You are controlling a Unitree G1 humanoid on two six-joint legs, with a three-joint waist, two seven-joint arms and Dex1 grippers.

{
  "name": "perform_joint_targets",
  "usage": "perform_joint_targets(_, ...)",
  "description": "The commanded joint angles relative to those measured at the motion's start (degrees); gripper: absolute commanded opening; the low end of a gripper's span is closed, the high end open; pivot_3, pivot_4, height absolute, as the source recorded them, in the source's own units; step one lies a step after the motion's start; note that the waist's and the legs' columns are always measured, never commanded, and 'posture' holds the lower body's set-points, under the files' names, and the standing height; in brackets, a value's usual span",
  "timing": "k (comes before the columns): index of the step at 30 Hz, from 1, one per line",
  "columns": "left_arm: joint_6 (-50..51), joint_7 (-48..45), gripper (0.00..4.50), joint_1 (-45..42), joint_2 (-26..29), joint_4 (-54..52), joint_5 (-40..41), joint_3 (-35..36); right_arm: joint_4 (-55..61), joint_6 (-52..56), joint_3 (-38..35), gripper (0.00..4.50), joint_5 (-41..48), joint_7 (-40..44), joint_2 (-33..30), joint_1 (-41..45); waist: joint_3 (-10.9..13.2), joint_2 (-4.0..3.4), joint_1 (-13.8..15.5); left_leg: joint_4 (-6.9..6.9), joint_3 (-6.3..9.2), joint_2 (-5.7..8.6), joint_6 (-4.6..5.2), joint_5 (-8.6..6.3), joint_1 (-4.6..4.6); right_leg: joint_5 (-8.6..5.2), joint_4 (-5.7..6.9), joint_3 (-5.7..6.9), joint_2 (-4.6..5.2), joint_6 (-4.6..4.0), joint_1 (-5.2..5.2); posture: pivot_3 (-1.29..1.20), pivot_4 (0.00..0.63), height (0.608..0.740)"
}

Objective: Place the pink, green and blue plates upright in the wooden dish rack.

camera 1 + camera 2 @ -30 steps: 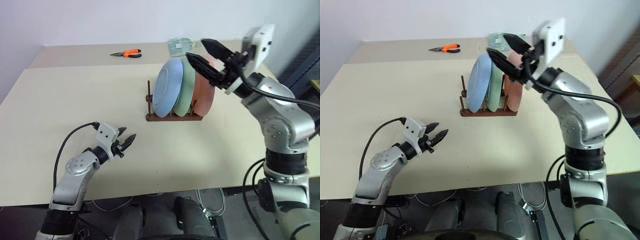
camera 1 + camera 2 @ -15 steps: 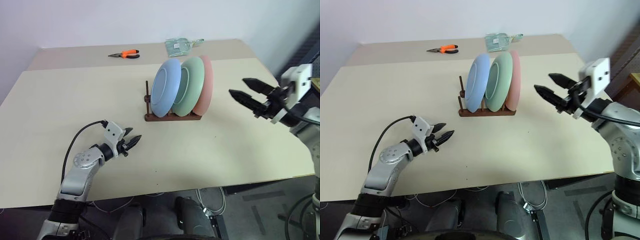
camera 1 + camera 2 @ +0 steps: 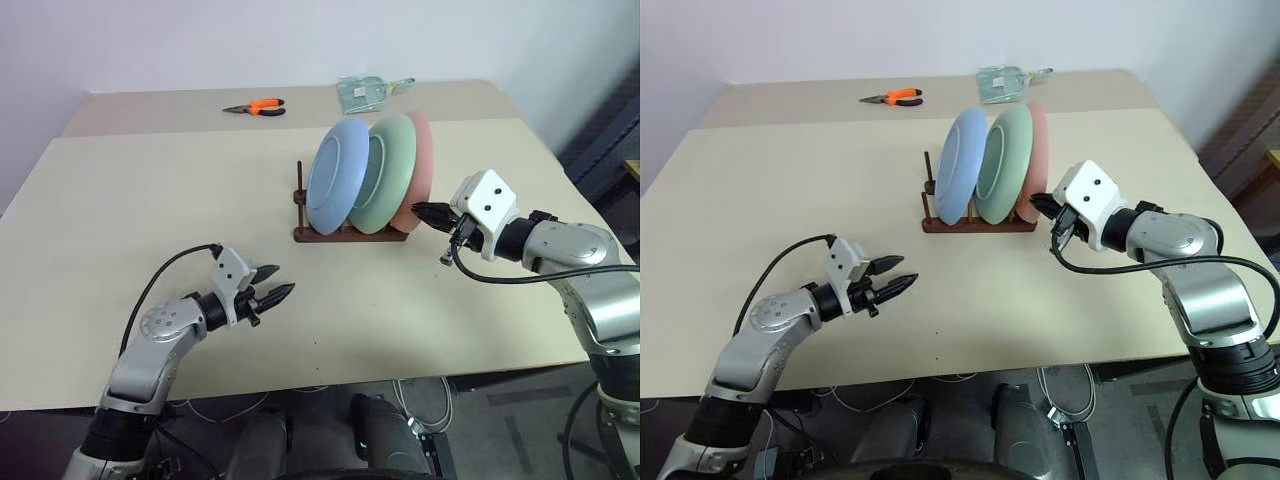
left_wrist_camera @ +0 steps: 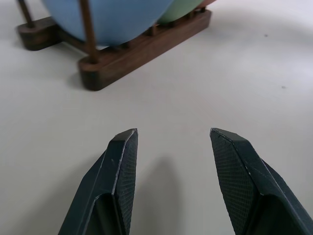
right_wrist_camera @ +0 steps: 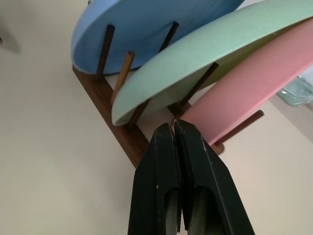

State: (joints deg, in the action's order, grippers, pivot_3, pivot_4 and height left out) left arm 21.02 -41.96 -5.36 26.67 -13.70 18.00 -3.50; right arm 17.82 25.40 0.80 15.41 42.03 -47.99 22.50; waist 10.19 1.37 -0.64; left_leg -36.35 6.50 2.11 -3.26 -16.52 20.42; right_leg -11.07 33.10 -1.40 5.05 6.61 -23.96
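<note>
head views: all three plates stand upright in the wooden dish rack (image 3: 350,232) near the middle of your counter (image 3: 150,220). Order from the robot's left: blue plate (image 3: 338,175), green plate (image 3: 388,172), pink plate (image 3: 422,170), each leaning on the next.
right end effector (image 3: 418,211): fingers shut, holding nothing, tip right at the lower edge of the pink plate. Can't tell from here if it touches.
left end effector (image 3: 272,284): half open, empty, hovering low over bare counter, well apart from the rack.
left wrist view: you see both fingers (image 4: 120,166) spread with nothing between them, rack rail and the blue plate's bottom ahead.
right wrist view: fingers (image 5: 159,161) pressed together, pointing at the spot where the pink plate meets the rack base. Pegs separate all three plates.
step: my read is placing is done. This looks like a nudge or seating check on the pink plate, or just a pause there.
next move: if you nudge, keep it light, since the plates lean toward the robot's right. Otherwise back the right arm away on its own side without clipping the pink rim.
surface: matte beige counter with a seam towards the far side. Orange-handled pliers (image 3: 256,107) and a clear packet (image 3: 362,92) lie beyond it, clear of the work.
room: plain pale wall behind, cables under the near edge.
</note>
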Motion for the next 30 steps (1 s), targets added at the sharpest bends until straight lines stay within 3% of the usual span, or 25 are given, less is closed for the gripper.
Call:
perform_joint_targets(1, -0.22, 0.59, 2.42, -0.77, -0.76, -1.53, 0.23, -0.4, 0.69, -1.41, 0.46, 0.06, -2.3, 0.12, 0.21, 2.34, 0.0, 0.0, -0.07, 0.0, 0.0, 0.0, 0.0, 0.0, -0.01, 0.01, 0.0, 0.0, 0.0, -0.01, 0.0, 0.0, 0.15, 0.74)
perform_joint_targets(14, -1.3, 0.81, 2.42, -1.29, -1.57, -0.38, -0.6, -1.4, 3.21, -1.36, 4.0, 0.06, -3.81, 1.2, 5.88, 7.63, 0.0, 0.0, 0.03, -0.02, 0.01, 0.0, 0.0, 0.0, 0.01, 0.11, 0.01, 0.0, 0.0, -0.16, 0.01, 0.0, 0.15, 0.74)
perform_joint_targets(24, -1.23, 0.78, 2.42, -1.16, -1.84, -0.53, -1.23, -2.13, 2.39, -1.4, 1.06, 0.06, -5.61, 2.7, 2.12, 5.93, 0.0, 0.0, 0.14, -0.04, 0.02, 0.01, 0.0, 0.0, 0.02, 0.11, 0.03, 0.0, 0.0, -0.16, 0.01, 0.0, 0.15, 0.74)
perform_joint_targets(28, -0.82, 0.71, 2.42, -1.15, -1.57, -0.71, -1.07, -2.02, 3.85, -0.9, -3.04, 0.06, -2.52, 6.99, -2.21, 3.37, 0.0, 0.0, 0.11, -0.08, 0.03, 0.03, 0.0, 0.0, 0.03, 0.11, 0.02, 0.0, 0.0, -0.16, 0.03, 0.0, 0.15, 0.74)
perform_joint_targets(30, -0.7, 0.56, 2.42, -1.3, -1.36, -0.53, -1.05, -1.94, 8.28, 4.98, -5.51, 0.06, 5.78, 9.82, -2.19, 4.02, 0.0, -0.01, -0.1, -0.07, 0.03, 0.02, 0.0, 0.0, 0.0, 0.11, 0.03, 0.0, 0.0, -0.16, 0.05, 0.0, 0.15, 0.74)
